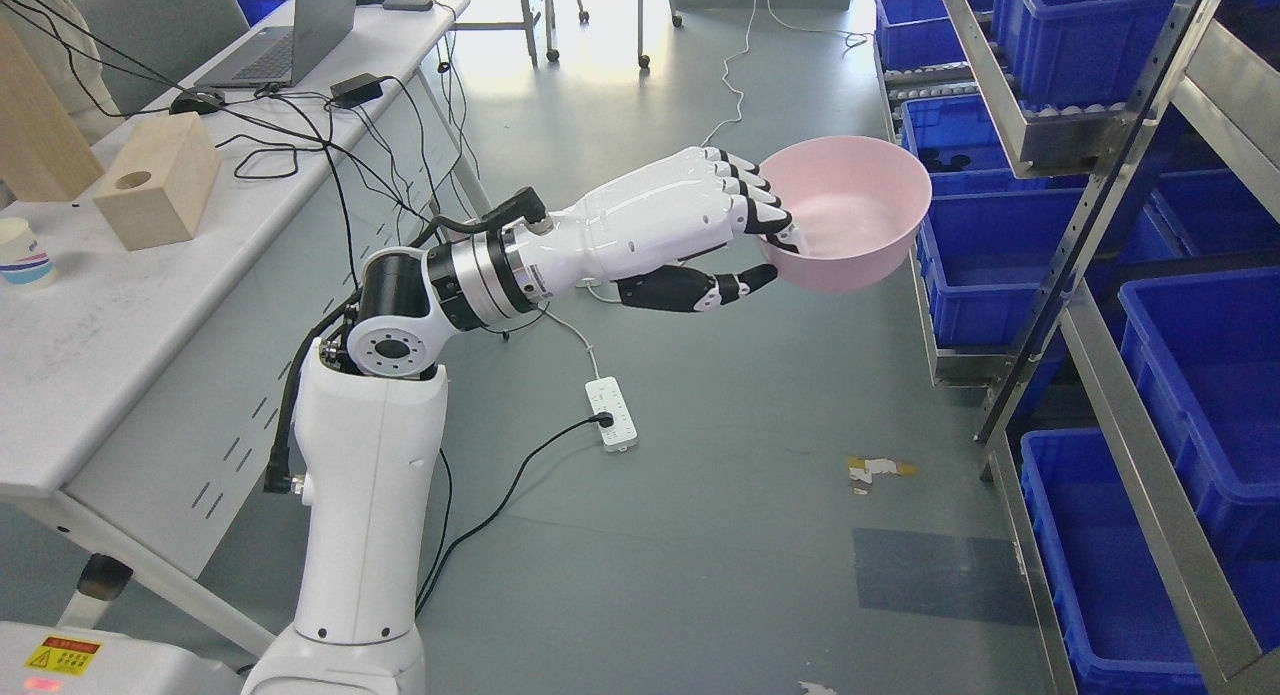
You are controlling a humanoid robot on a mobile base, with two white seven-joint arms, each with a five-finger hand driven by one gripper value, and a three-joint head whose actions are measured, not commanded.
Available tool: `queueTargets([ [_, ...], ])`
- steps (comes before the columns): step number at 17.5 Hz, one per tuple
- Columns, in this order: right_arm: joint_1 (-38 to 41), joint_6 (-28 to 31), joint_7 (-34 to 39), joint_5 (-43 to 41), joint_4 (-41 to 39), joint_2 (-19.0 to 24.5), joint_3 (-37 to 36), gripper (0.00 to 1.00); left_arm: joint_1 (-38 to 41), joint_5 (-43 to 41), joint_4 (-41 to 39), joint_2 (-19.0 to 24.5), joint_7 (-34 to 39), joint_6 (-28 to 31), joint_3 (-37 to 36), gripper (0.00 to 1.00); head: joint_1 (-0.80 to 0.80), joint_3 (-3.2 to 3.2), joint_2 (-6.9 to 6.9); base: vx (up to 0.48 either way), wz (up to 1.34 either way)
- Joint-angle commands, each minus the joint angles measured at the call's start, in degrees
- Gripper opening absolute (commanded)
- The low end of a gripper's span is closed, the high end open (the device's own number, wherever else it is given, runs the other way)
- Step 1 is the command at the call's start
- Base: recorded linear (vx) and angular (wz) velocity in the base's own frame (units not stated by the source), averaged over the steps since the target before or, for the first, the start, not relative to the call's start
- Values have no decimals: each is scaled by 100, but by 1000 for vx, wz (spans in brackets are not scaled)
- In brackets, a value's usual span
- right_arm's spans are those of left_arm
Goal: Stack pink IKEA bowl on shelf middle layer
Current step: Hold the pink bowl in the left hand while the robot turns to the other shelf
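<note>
Pink bowl (pixel 850 210) in left hand (pixel 700 225)

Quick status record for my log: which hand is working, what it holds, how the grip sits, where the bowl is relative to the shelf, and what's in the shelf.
working hand: left hand, arm extended toward the shelf
held item: pink bowl, upright, empty
grip: fingers over the near rim, thumb against the outside of the bowl
bowl position: in the air over the floor, just short of the metal shelf
shelf contents: blue bins on several layers
right hand: not in view
</note>
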Motion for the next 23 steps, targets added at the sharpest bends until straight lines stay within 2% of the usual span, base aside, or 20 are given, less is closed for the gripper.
queueTargets([
  [1,18,0,-32,0,-100,-100,0,100,-277,631,15,100,44,-4,-697,4,0,0,0,38,-147],
  [6,18,0,-32,0,-100,-100,0,100,-929,669,243,100,44,-4,-612,4,0,0,0,15,-206],
  [11,18,0,-32,0,-100,-100,0,100,-947,353,340,100,0,-4,-602,4,0,0,0,11,-502],
  [15,27,0,-32,0,-100,-100,0,100,-999,361,270,100,0,-4,-532,5,0,0,0,36,-997],
  [17,27,0,-32,0,-100,-100,0,100,-1192,353,304,100,-17,-4,-357,10,0,0,0,28,-1204],
  [19,18,0,-32,0,-100,-100,0,100,-1395,344,366,100,-104,-4,-242,8,0,0,0,45,-1343],
  [21,27,0,-32,0,-100,-100,0,100,-1334,196,384,100,-508,-4,-225,5,0,0,0,29,-1322],
  [23,27,0,-32,0,-100,-100,0,100,-1403,-391,620,100,-641,-4,133,3,0,0,0,30,-1333],
])
